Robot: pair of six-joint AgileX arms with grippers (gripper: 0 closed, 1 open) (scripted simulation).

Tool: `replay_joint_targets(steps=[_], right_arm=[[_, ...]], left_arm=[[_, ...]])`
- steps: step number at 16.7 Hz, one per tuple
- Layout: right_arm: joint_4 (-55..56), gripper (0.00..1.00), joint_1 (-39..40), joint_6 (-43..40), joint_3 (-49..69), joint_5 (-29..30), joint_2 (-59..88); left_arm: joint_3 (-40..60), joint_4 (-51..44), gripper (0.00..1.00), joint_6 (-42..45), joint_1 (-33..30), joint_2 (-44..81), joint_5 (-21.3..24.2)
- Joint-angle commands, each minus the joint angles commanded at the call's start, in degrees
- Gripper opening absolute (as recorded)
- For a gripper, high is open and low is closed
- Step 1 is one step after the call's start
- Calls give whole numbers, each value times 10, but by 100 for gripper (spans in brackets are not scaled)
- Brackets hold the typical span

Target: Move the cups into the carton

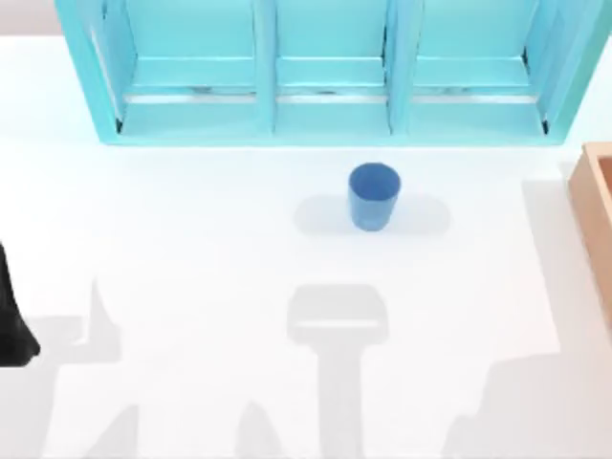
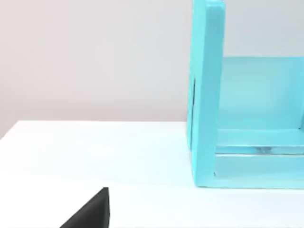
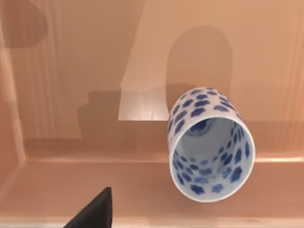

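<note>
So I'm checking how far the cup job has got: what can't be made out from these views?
- Carton: top view's right edge cuts it off, hiding its inside.
- Patterned cup: right wrist view shows it inside the carton, but whether it stands or is held is unclear.
- Left gripper: a dark tip in the left wrist view; fingers cut off.
- Blue cup: plainly on the table.

My left tool (image 2: 92,211) is cut off by the left wrist view's edge; one dark fingertip shows, so its opening cannot be read. My right tool (image 3: 95,211) is cropped the same way in the right wrist view. In the top view, the carton (image 1: 595,220) is cut off at the right edge, the shelf unit (image 1: 325,105) at the upper edge.
</note>
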Motion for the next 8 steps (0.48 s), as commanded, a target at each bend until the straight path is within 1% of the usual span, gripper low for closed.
replay_joint_targets(steps=[5,8], right_arm=[[-120,100,-2,-1,123,0,1],[-160,100,-2,-1,164,0,-2]], left_arm=[[0,0,100,0,0,0,0],[0,0,100,0,0,0,0]])
